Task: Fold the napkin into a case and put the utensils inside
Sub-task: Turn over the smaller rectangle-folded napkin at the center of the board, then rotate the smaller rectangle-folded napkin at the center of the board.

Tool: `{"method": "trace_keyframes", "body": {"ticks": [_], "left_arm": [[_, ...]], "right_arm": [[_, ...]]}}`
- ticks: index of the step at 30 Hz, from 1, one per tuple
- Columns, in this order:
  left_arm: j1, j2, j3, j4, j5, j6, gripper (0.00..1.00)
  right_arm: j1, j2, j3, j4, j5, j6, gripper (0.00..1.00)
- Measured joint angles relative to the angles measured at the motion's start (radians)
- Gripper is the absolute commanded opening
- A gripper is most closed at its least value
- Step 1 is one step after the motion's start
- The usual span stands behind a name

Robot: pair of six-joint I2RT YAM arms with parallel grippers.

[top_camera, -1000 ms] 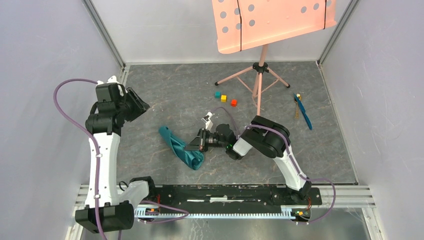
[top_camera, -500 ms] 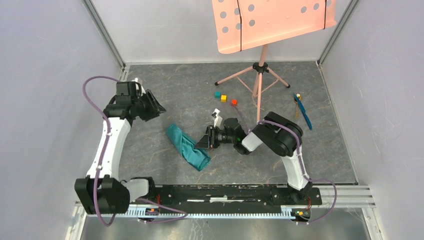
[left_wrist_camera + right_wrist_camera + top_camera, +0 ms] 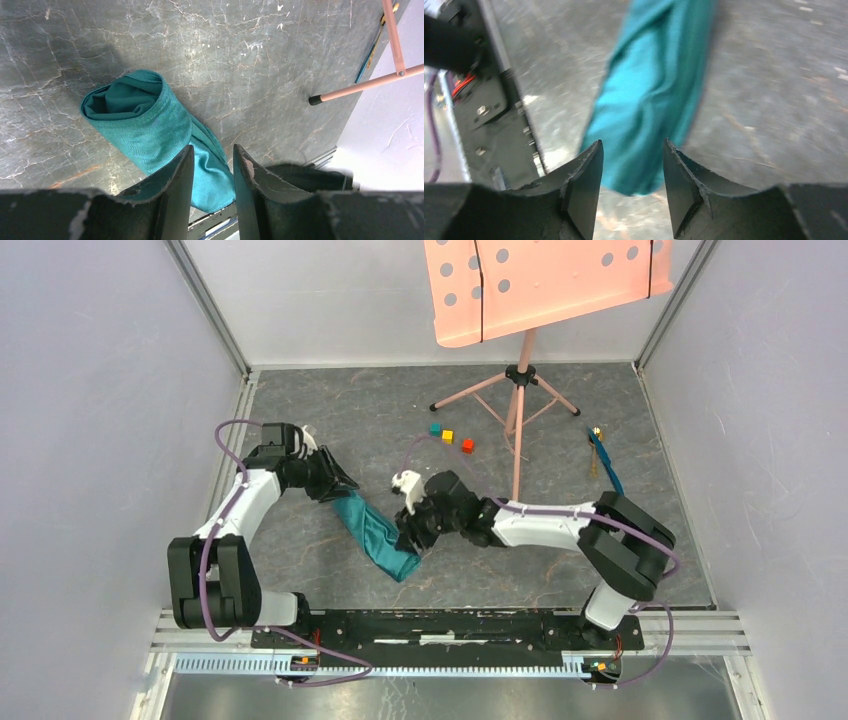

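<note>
- The left gripper [image 3: 340,487] has swung in from the left wall over the last second and now hangs over the far end of the napkin [image 3: 372,530].
- The right gripper [image 3: 410,535] has shifted a little right and turned above the napkin's near end, so each arm now has one end.
- The napkin has slid slightly to the right. It lies as a loose diagonal roll at mid-table, not flat and not yet a case.
- In the left wrist view the fingers [image 3: 175,175] are spread with a narrow gap, and cloth shows beyond it. They grip nothing.
- The right wrist view is blurred, but its fingers [image 3: 586,175] are also parted, with the napkin's end just ahead of them.
- My judgement: both arms are set to pinch the ends and spread the cloth, so folding is barely begun.
- The utensils [image 3: 603,462] lie untouched far right, well apart from the napkin.
- No brand, label or writing is legible.
</note>
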Motion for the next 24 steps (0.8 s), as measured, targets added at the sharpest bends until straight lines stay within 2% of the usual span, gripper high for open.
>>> {"method": "trace_keyframes", "body": {"ticks": [6, 11, 18, 24], "left_arm": [[-0.001, 0.032, -0.018, 0.047, -0.031, -0.001, 0.40], [-0.002, 0.153, -0.017, 0.101, -0.076, -0.024, 0.39], [-0.018, 0.313, 0.059, 0.125, -0.107, -0.034, 0.38], [-0.060, 0.335, 0.117, 0.116, -0.138, -0.033, 0.40]], "right_arm": [[0.136, -0.054, 0.005, -0.040, 0.008, -0.054, 0.40], [0.131, -0.026, -0.002, -0.022, 0.003, -0.055, 0.34], [0.098, 0.044, -0.068, 0.026, 0.102, -0.057, 0.28], [0.059, 0.054, -0.076, 0.049, 0.132, -0.059, 0.30]]}}
